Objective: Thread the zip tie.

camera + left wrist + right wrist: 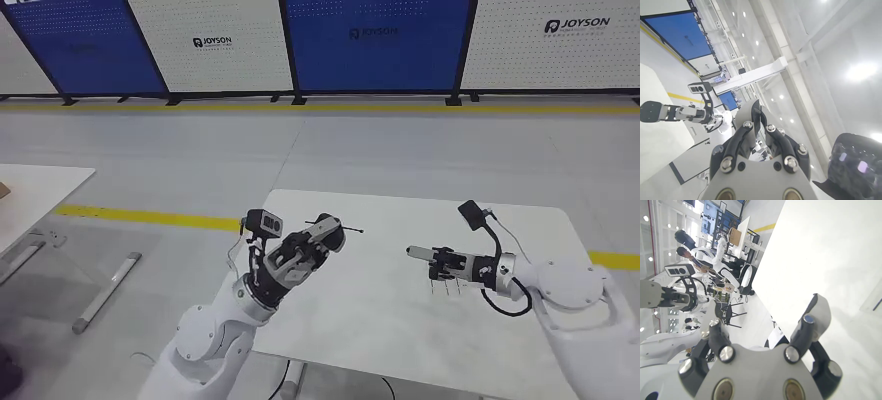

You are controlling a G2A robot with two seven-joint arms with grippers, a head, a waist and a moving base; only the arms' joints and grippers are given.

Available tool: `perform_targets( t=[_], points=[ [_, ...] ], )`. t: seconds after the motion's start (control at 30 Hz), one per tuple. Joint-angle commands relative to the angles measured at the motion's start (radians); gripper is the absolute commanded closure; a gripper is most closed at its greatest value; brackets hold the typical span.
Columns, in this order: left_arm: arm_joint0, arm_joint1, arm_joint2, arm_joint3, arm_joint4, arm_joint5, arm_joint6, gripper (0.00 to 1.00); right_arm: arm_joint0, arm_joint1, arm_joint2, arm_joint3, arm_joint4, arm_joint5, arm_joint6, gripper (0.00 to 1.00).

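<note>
A thin black zip tie [350, 230] sticks out sideways from my left gripper [330, 226], which is held up above the left part of the white table [400, 330]. In the left wrist view the left gripper [757, 111] has its dark pads pressed together on the black strip. My right gripper [412, 251] hovers over the table's middle and points at the left one, a short gap away. In the right wrist view its fingers [817, 302] stand wide apart with nothing between them, and the right gripper [764, 300] is open.
A second white table [30, 190] stands at the far left across a strip of floor. Blue and white partition panels [380, 45] line the back. A thin dark sliver [877, 305] lies on the table near the right gripper; I cannot tell what it is.
</note>
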Motion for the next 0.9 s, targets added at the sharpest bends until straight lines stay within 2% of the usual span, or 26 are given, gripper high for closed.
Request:
perform_targets(
  t=[0.0,0.3,0.37,0.5,0.73,0.87],
  points=[
    [0.012,0.001,-0.009,-0.007,0.005,-0.005,-0.007,1.0,0.0,0.0,0.0,0.0,0.0,0.0,0.0,0.0],
    [0.012,0.001,-0.008,-0.001,0.011,0.0,-0.001,1.0,0.0,0.0,0.0,0.0,0.0,0.0,0.0,0.0],
    [-0.002,0.002,0.006,0.031,0.043,0.031,0.008,1.0,0.0,0.0,0.0,0.0,0.0,0.0,0.0,0.0],
    [-0.039,0.001,0.047,0.125,0.076,0.07,0.018,1.0,0.0,0.0,0.0,0.0,0.0,0.0,0.0,0.0],
    [-0.072,-0.001,0.104,0.272,0.124,0.089,0.029,1.0,0.0,0.0,0.0,0.0,0.0,0.0,0.0,0.0],
    [-0.085,-0.002,0.133,0.334,0.159,0.083,0.023,1.0,0.0,0.0,0.0,0.0,0.0,0.0,0.0,0.0]
  ],
)
